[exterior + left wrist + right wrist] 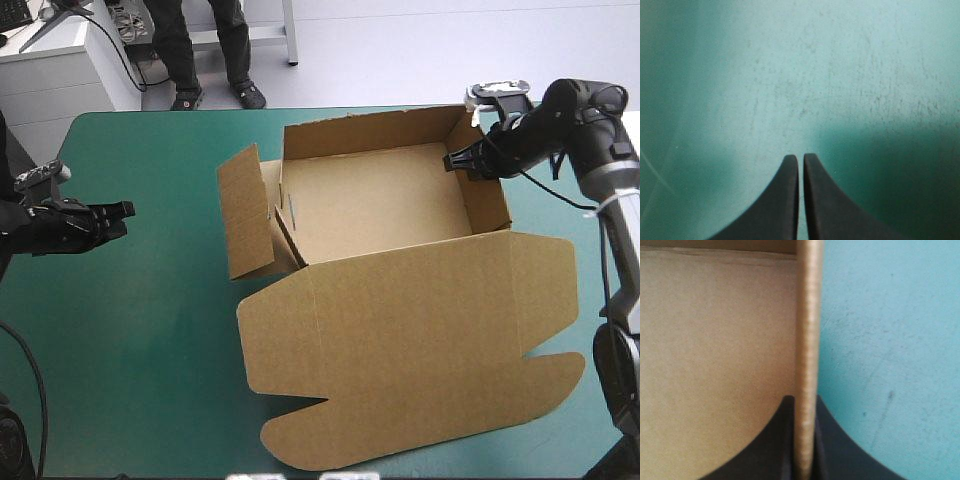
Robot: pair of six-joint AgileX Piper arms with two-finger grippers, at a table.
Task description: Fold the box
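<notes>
We see the box (380,205) in the centre and right of the high view, an open tray with its lid (420,340) flat below. Our right gripper (455,160), upper right, is clamped on the right wall (488,200). Our left gripper (122,212), at mid-left, is closed, apparently just above the bare cover (140,340).

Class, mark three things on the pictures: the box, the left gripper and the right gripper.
the box (375,200): high view, on its bare floor.
the left gripper (801,158): left wrist view, between its shut fingertips.
the right gripper (450,160): high view, at its tips on the box's right wall.
</notes>
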